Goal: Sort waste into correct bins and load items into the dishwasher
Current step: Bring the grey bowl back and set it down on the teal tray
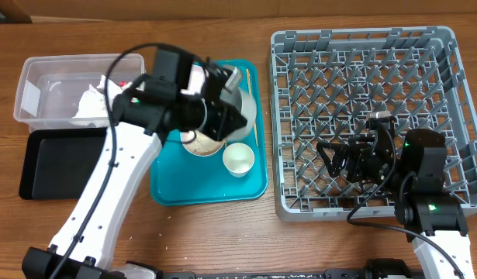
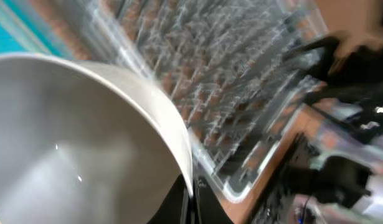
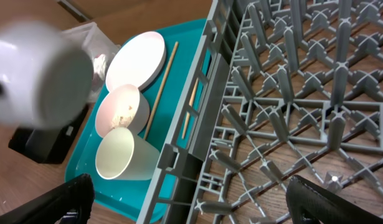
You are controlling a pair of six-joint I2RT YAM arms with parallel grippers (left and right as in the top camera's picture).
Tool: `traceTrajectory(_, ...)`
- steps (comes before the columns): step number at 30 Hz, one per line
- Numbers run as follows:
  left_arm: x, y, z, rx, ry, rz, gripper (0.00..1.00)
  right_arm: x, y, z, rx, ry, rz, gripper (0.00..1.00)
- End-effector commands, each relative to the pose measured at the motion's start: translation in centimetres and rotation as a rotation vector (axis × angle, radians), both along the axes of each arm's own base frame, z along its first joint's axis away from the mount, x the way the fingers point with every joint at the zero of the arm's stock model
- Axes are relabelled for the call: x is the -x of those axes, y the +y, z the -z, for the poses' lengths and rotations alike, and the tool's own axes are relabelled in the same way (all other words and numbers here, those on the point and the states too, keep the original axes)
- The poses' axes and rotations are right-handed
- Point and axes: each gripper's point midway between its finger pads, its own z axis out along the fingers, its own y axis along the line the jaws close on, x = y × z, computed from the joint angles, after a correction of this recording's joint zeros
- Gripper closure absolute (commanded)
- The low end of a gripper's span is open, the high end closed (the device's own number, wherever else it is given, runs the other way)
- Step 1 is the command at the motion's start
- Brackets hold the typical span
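Observation:
My left gripper is shut on the rim of a pale bowl, which it holds above the teal tray. In the right wrist view this bowl is a blur in the air. On the tray lie a white plate, a second bowl with food residue, a small cup and two chopsticks. Over the grey dishwasher rack my right gripper stands open and holds nothing. Crumpled white paper lies in the clear tub.
The shallow black tray sits in front of the clear tub at the left. The rack's near wall rises between my right gripper and the teal tray. Bare wooden table shows along the front.

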Motion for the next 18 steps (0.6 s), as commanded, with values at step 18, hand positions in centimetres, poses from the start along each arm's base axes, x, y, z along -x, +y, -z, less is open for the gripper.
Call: traceTrajectory(18, 6.2, 8.8, 13.6, -0.557, 0.4, -0.305, 0.96, -0.3, 0.0, -1.2, -0.006, -0.029, -0.001, 0.0)
